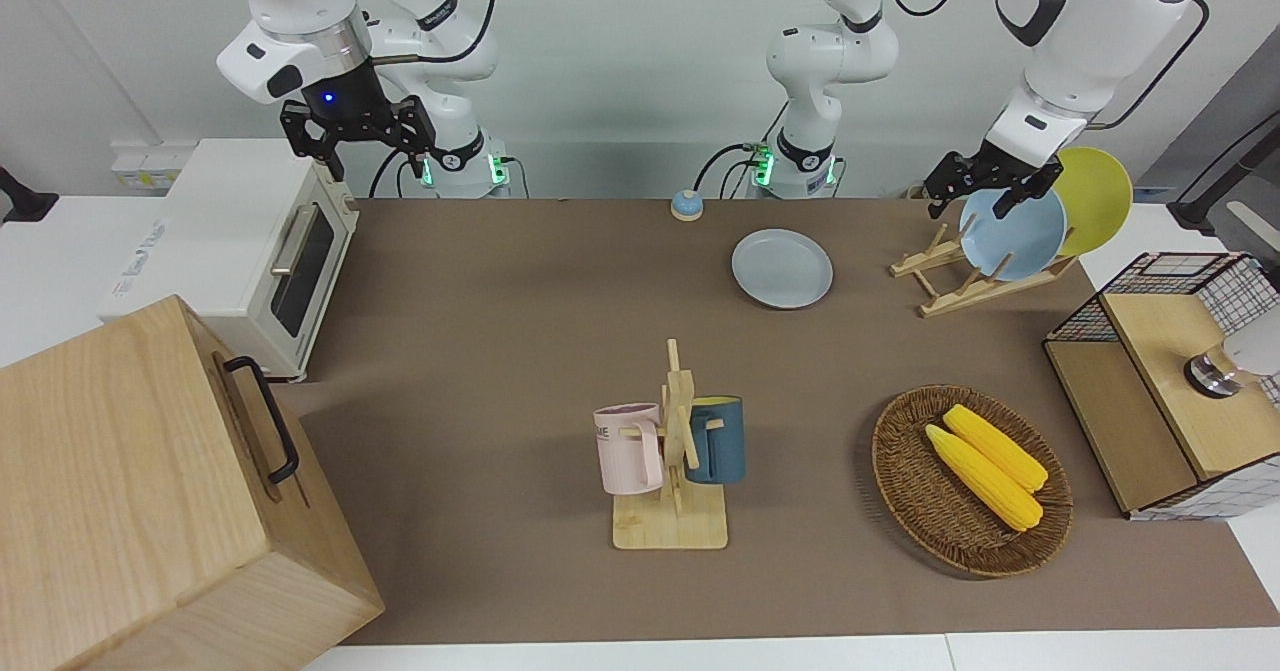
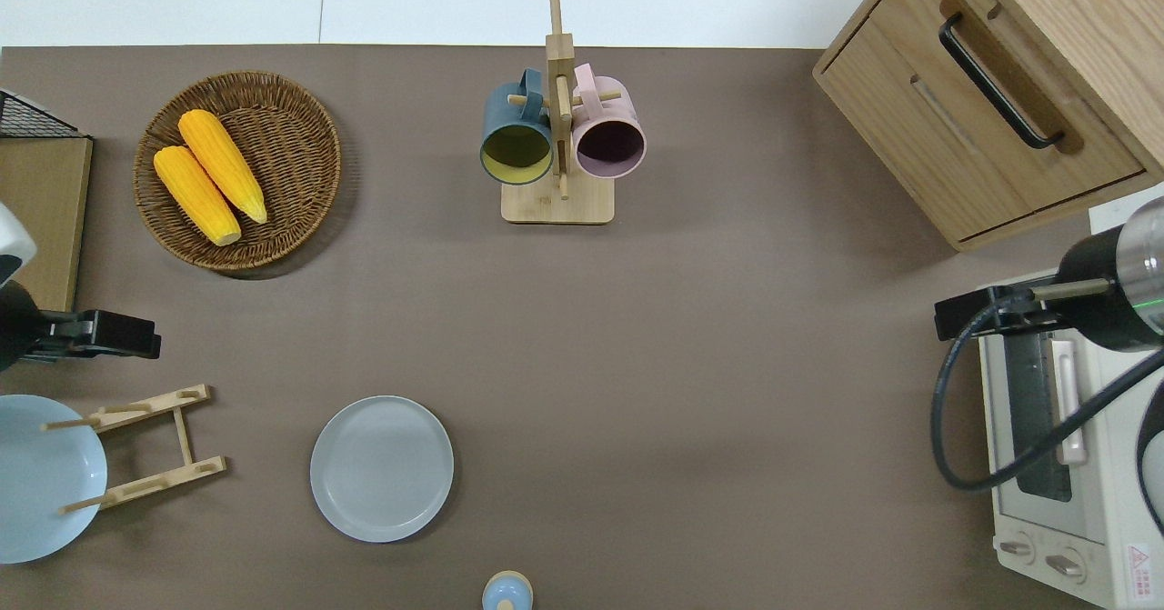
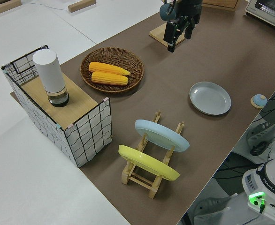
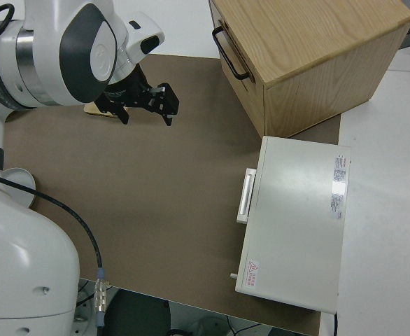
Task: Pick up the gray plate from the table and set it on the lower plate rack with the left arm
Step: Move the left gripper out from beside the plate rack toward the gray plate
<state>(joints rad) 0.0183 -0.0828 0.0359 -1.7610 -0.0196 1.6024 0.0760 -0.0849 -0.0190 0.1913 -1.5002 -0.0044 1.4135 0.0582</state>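
Note:
The gray plate [image 1: 782, 268] [image 2: 382, 468] [image 3: 210, 98] lies flat on the brown table [image 1: 500, 301], beside the lower plate rack [image 1: 950, 286] [image 2: 150, 446] [image 3: 149, 176]. The rack holds a light-blue plate [image 1: 1015, 236] and a yellow plate [image 1: 1095, 196] on edge. My left gripper [image 1: 970, 201] [image 2: 145, 337] [image 3: 179, 37] hangs open and empty over the table between the rack and the corn basket, apart from the gray plate. The right gripper [image 1: 375, 163] [image 4: 145, 113] is open, and that arm is parked.
A wooden mug stand [image 1: 675, 451] with a pink and a blue mug stands mid-table. A wicker basket [image 1: 900, 471] holds two corn cobs. A wire-sided wooden box [image 1: 1150, 391], a white toaster oven [image 1: 250, 251], a wooden cabinet [image 1: 130, 491] and a small blue bell [image 1: 686, 205] ring the table.

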